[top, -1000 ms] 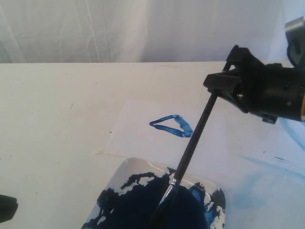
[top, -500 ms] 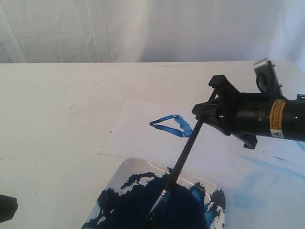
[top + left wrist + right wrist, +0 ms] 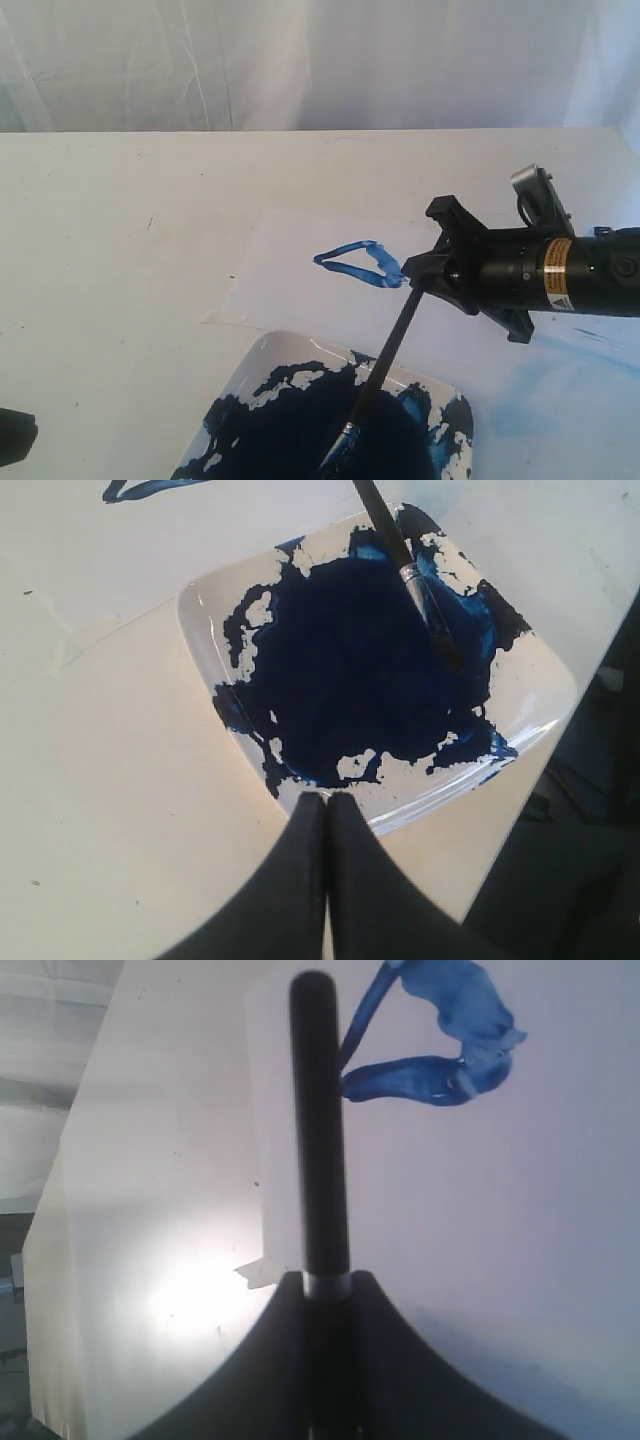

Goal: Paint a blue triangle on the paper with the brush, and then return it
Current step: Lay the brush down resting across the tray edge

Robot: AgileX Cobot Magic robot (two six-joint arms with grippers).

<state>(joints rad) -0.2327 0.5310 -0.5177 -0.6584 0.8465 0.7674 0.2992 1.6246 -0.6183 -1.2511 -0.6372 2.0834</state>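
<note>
**Return of the brush after painting.** All places are given from the paint tray (image 3: 262,352), a glossy white square dish pooled with dark blue, which stands on the cream desk (image 3: 120,220).

The paper (image 3: 290,280) lies flat just beyond the tray's far edge. It carries the blue triangle (image 3: 360,262), a closed, flattened outline, so the painting step appears complete.

The right hand (image 3: 412,283) hangs above the paper, just past the tray's far rim, and pinches the upper end of the brush (image 3: 385,360) between its fingers. The black handle slants down across that rim. The silver band and stained bristles lie over the middle of the paint pool, though contact with the paint cannot be confirmed.

The left hand (image 3: 325,810) is empty, fingers pressed together, and hovers above the tray edge opposite the one the handle crosses.

The step in hand is judged to be the return. The next move calls for lowering the handle until the rim supports it, then spreading the fingers and withdrawing upward, so that the brush neither rolls off nor drags paint onto the paper.
</note>
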